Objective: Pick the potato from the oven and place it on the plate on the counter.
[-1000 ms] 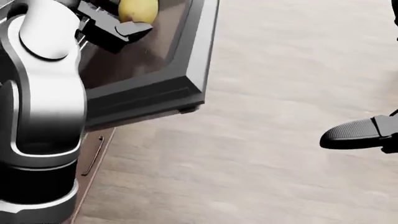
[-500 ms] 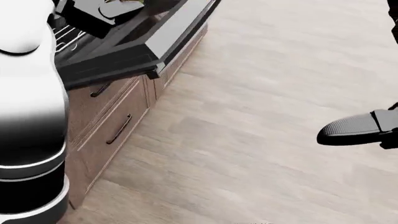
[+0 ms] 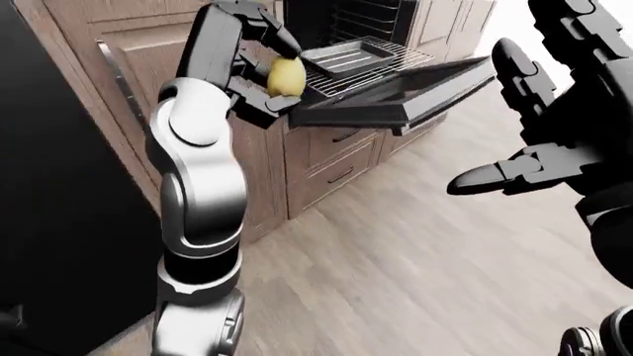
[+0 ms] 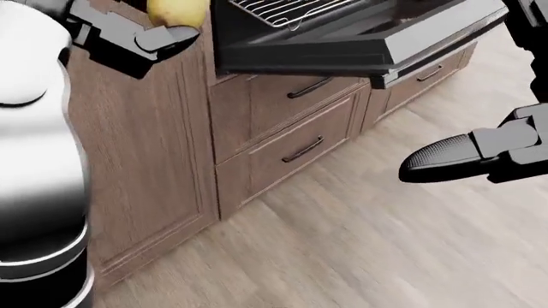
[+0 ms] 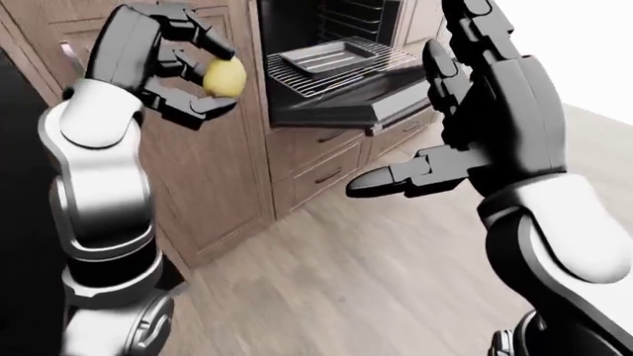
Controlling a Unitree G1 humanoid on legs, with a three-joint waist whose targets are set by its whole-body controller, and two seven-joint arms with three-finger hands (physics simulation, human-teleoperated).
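The potato [image 5: 223, 76] is out of the oven, pinched in the left hand [image 5: 183, 70] at about 10 o'clock in the right-eye view, raised beside the tall wood cabinet [image 4: 146, 160]. Fingers [image 3: 280, 41] wrap over its top and underside, closed round it; the thumb side is hidden, so how secure the grip is I can't tell.

Handling, judged: small, firm, fairly light, smooth yellow skin, rounded so it could roll or slip in a three-finger pinch. Best held across the middle, as now; set it down low, don't drop it.

The right hand [image 5: 465, 141] is empty, fingers spread wide, floating at 3 o'clock over the floor.

The oven door [image 4: 360, 35] hangs open at 12 o'clock in the head view, with the wire rack [image 3: 371, 63] pulled out and a dark baking tray [image 3: 341, 55] on it. Drawers [image 4: 291, 138] sit under the door. Light wood-plank floor [image 4: 360, 244] fills the lower half. Dark tall appliance [image 3: 50, 222], maybe a fridge, at 9 o'clock in the left-eye view.

Plate and counter not in view; a turn or walk is probably needed.
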